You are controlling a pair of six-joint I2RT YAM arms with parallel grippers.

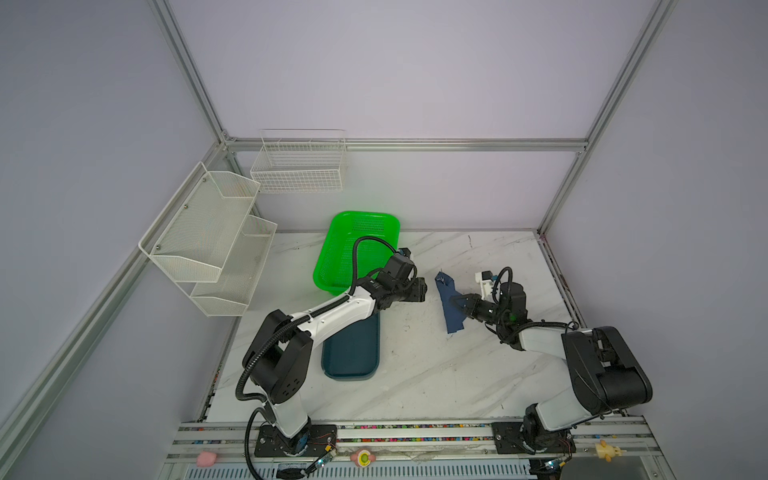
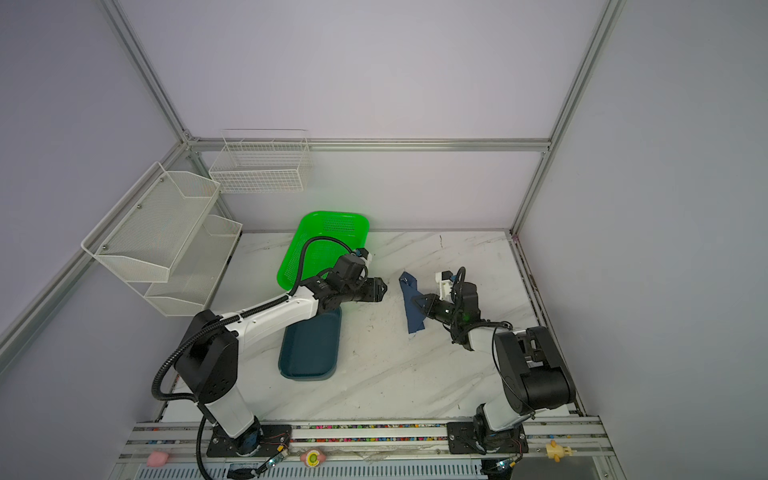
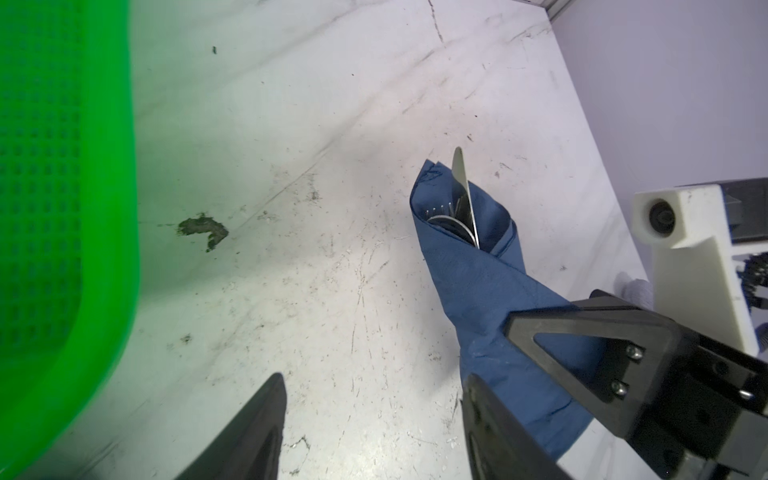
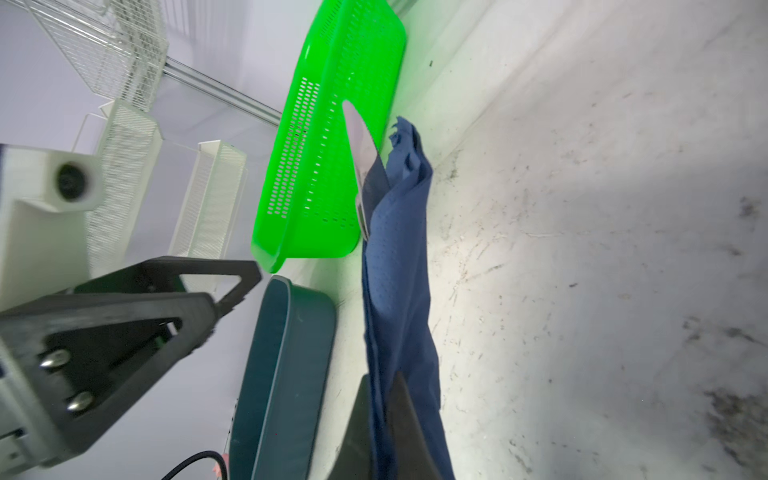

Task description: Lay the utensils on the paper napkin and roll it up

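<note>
Left gripper (image 1: 422, 291) hovers near the middle of the marble table (image 1: 415, 374). Its jaws are spread wide and only bare tabletop shows between them in the left wrist view. Taking that gripper as the clock's centre in both top views, the green basket (image 1: 332, 249) sits at 10 o'clock against the back wall. The teal tray (image 1: 353, 357) lies at 7 o'clock, its far end hidden under the left arm.

At 3 o'clock, just beside the open jaws but apart from them, is the paper napkin (image 1: 454, 322). It is wound into a slim navy roll that runs from about 12 o'clock down to 6. The utensils (image 3: 460, 208) are inside it. In the left wrist view a knife blade (image 3: 458, 170) pokes out past the open 12 o'clock end, and fork tines and a curved spoon edge show in the mouth of the roll.

Farther right, the right gripper (image 1: 457, 301) reaches in from 4 o'clock. Its jaws are clamped tight across the middle of the roll, pinching the napkin. I cannot tell whether the roll rests on the table or hangs clear of it.
</note>
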